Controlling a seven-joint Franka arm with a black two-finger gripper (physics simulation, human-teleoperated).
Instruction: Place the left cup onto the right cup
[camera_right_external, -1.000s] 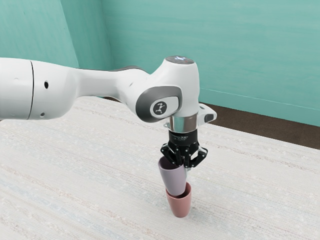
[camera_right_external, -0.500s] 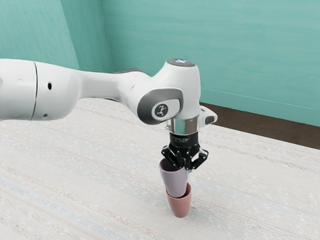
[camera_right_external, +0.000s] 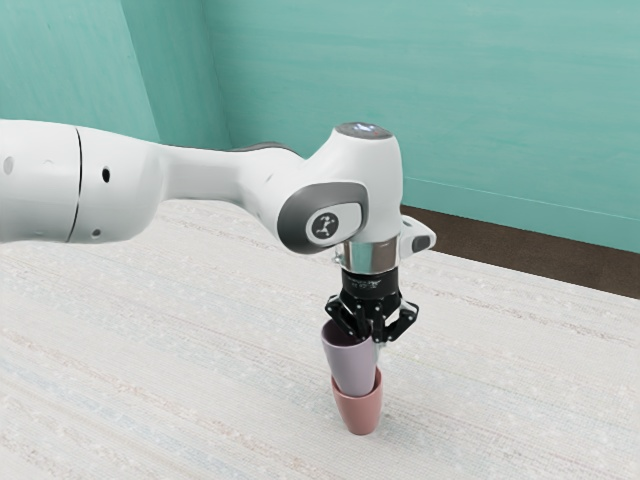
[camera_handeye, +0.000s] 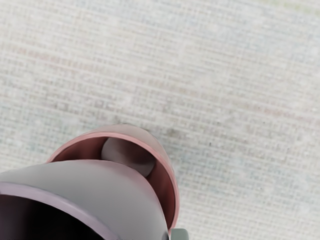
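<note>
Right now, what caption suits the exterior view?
Black gripper holds a lilac cup, its base inside a pink cup on the table.

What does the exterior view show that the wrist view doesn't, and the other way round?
Exterior view: the arm, the gripper shut on the lilac cup at its rim, the teal wall and the dark floor strip.
Wrist view: the inside of the pink cup, down to its base, seen past the lilac cup's side.
Both: the lilac cup tilted, its bottom in the pink cup, on the pale table.
</note>
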